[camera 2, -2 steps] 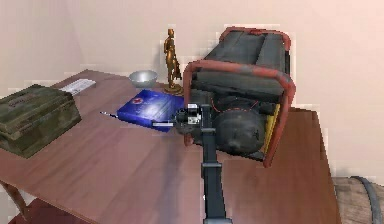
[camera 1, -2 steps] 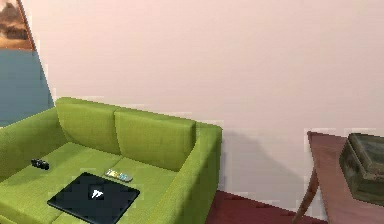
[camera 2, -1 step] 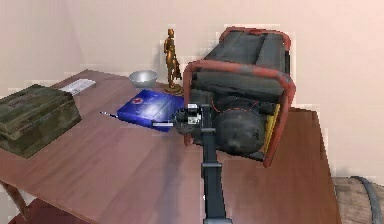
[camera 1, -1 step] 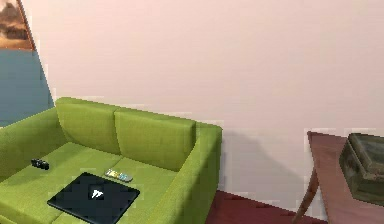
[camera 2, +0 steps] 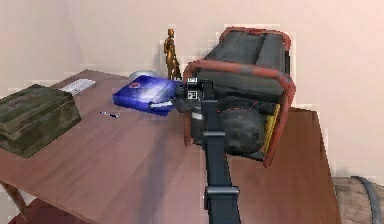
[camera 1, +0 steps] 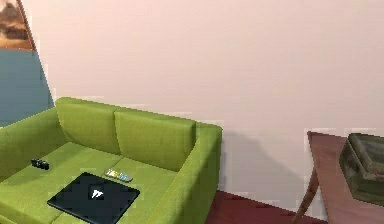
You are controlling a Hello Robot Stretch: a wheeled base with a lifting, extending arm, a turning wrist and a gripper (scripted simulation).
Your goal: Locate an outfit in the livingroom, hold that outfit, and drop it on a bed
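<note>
Lime-green sofa (camera 1: 150, 140), brown table (camera 2: 110, 160), blue box (camera 2: 148, 92), gold statuette (camera 2: 172, 50)

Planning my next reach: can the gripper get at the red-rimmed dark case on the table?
Probably yes. The gripper sits at the case above the table, with nothing seen between them. Whether it touches the case, I cannot tell.

Bulky dark grey-green bundle (camera 2: 250, 85), boxy, red trim round its end face. Stands upright on the brown table (camera 2: 120, 165), toward the wall. Hand (camera 2: 190, 105) at its left end; whether it is held cannot be told.
</note>
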